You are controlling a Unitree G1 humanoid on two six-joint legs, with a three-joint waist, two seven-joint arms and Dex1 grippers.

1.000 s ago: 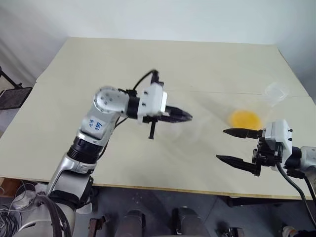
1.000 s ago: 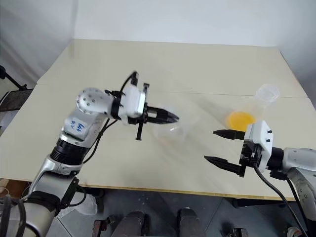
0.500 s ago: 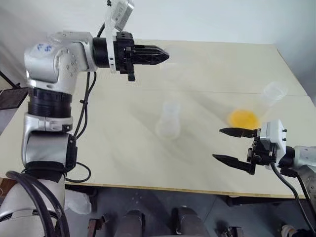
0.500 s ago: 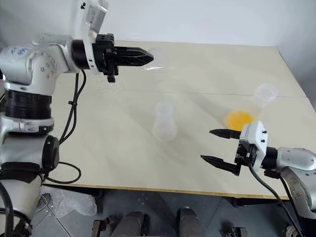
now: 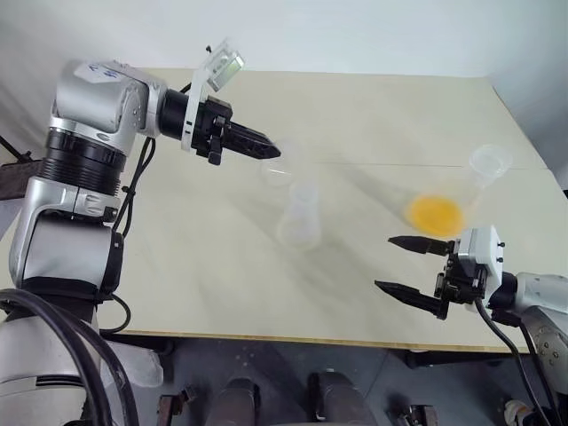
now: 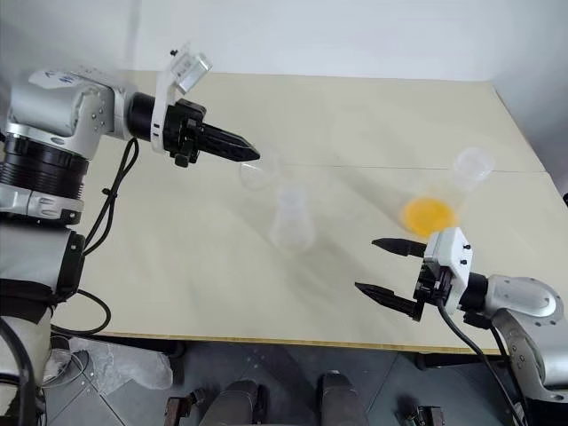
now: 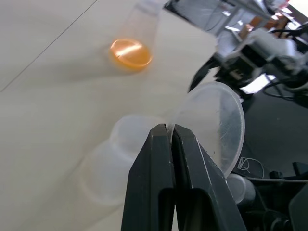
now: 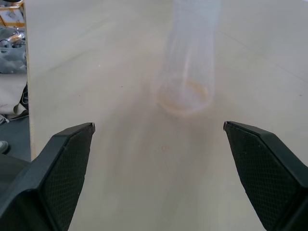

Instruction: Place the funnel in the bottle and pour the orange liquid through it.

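Barely visible funnel (image 7: pixel 211 126) pinched in left tool (image 7: pixel 169 131); spout hidden.

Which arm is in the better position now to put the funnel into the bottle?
The left. The left gripper is shut on the funnel, which hangs just above and beside the neck of the bottle. The right gripper is open and empty, near the orange liquid.

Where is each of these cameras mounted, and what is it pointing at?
Head views: from above, looking down over the table, both arms and the bottle.
Left wrist view: looks along the shut left gripper pinching the funnel.
Right wrist view: looks between the open right gripper fingers at the bottle.
Shared: the bottle appears in all.
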